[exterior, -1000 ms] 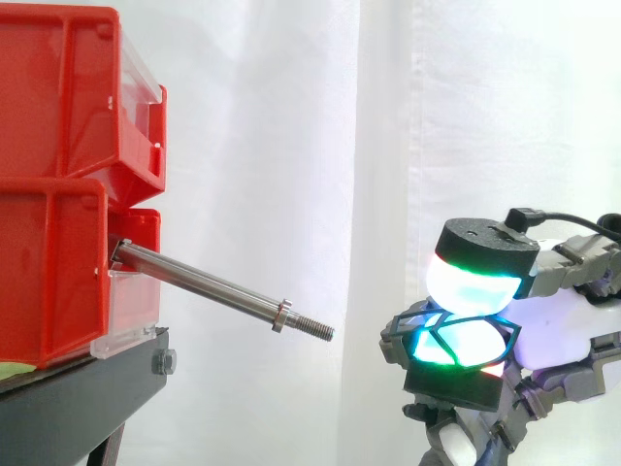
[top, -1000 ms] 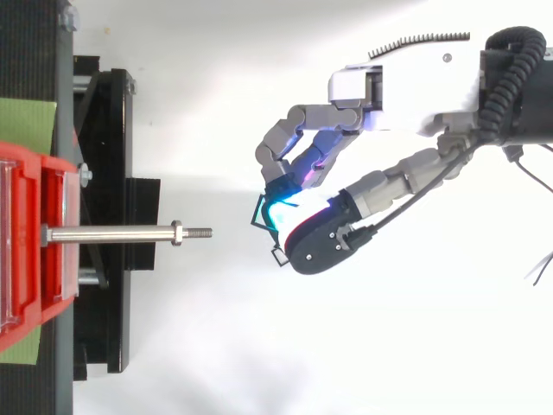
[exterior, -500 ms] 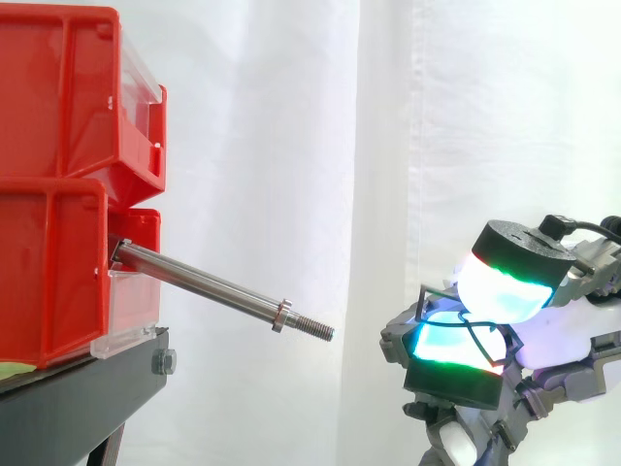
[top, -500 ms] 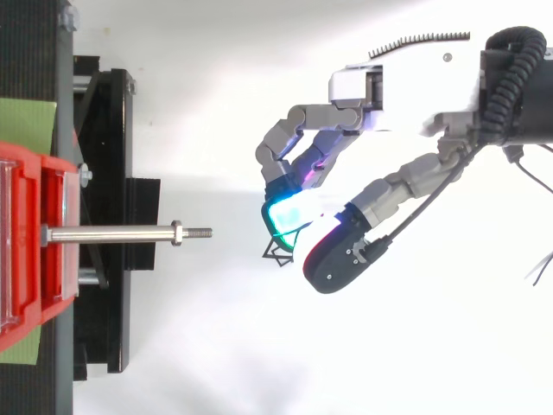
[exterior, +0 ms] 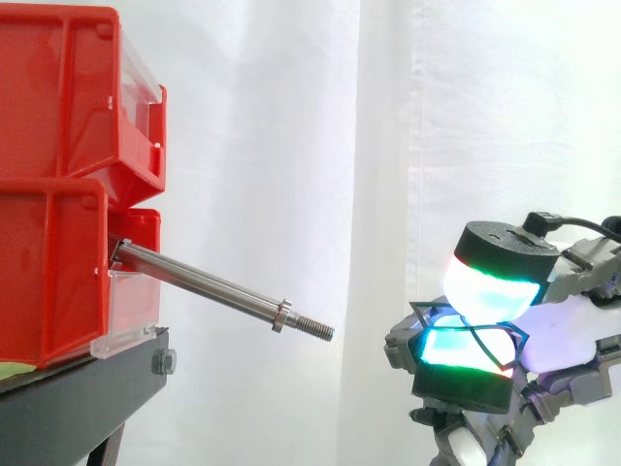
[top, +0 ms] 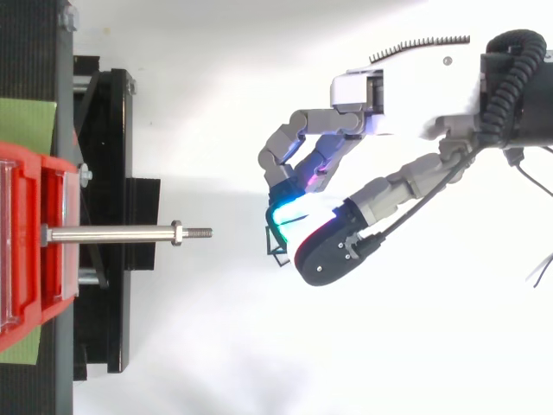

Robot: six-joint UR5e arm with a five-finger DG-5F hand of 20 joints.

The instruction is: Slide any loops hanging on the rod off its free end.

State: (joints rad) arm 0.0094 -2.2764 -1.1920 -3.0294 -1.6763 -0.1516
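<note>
Rod [exterior: 209,284] juts from red bin [exterior: 49,282], long axis sloping down to threaded free end facing my robot hand [top: 406,108], pads clamped on thin black loop [exterior: 423,308].

**Top view: you are watching the hand [top: 406,108] holding a thin dark loop [top: 275,251] apart from the rod [top: 112,234].**
The arm is entering your view from the right edge. The hand's curled fingers [top: 289,147] and thumb are pinching the loop, which is sticking out toward the rod beside a cyan-glowing pad. The rod is lying level across your view, running from the red bins [top: 34,259] at the left edge out over the black stand [top: 108,156]. A nut [top: 176,233] is sitting just short of its threaded free end [top: 200,232], which is pointing toward the hand across a gap of white ground.
</note>
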